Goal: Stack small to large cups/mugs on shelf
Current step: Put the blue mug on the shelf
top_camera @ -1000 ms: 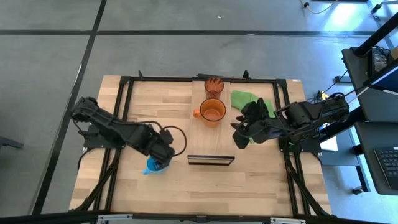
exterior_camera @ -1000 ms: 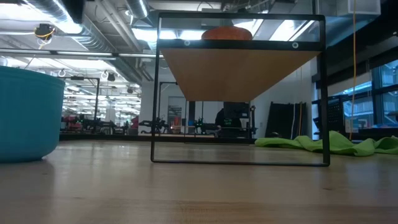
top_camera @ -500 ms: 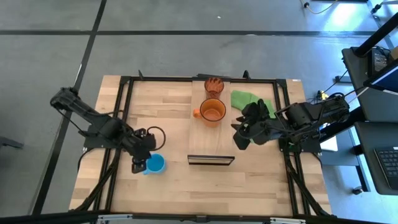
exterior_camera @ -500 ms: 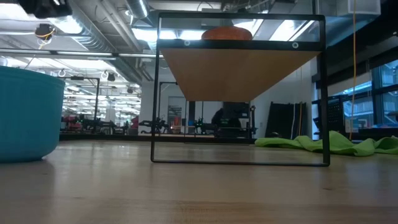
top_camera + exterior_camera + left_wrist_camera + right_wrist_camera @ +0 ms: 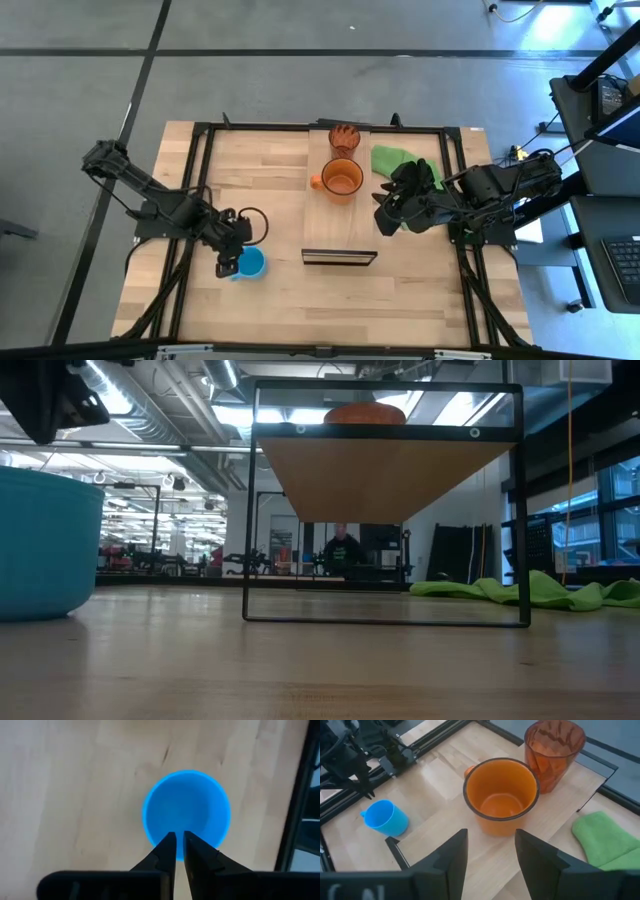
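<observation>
The light blue mug (image 5: 251, 263) stands on its base on the table, left of the shelf; it also shows in the left wrist view (image 5: 186, 812) and the low view (image 5: 45, 545). My left gripper (image 5: 229, 266) hangs above the mug's left rim (image 5: 180, 837), its fingers shut to a thin slit, clear of the mug in the low view (image 5: 45, 405). The orange mug (image 5: 342, 180) and the reddish-brown ribbed cup (image 5: 345, 138) stand side by side on the raised wood shelf (image 5: 340, 235). My right gripper (image 5: 383, 222) is open and empty right of the shelf, facing the orange mug (image 5: 501, 795).
A green cloth (image 5: 400, 160) lies on the table right of the shelf's far end, under my right arm. The shelf's black wire legs (image 5: 385, 622) stand on the table. A black frame (image 5: 200, 190) runs along the table's edges. A person (image 5: 342, 550) stands far off in the room.
My left gripper has drawn back from over the blue mug toward the table's left edge, uncovering it, and has then come down a little beside it. The mug has stayed in place.
</observation>
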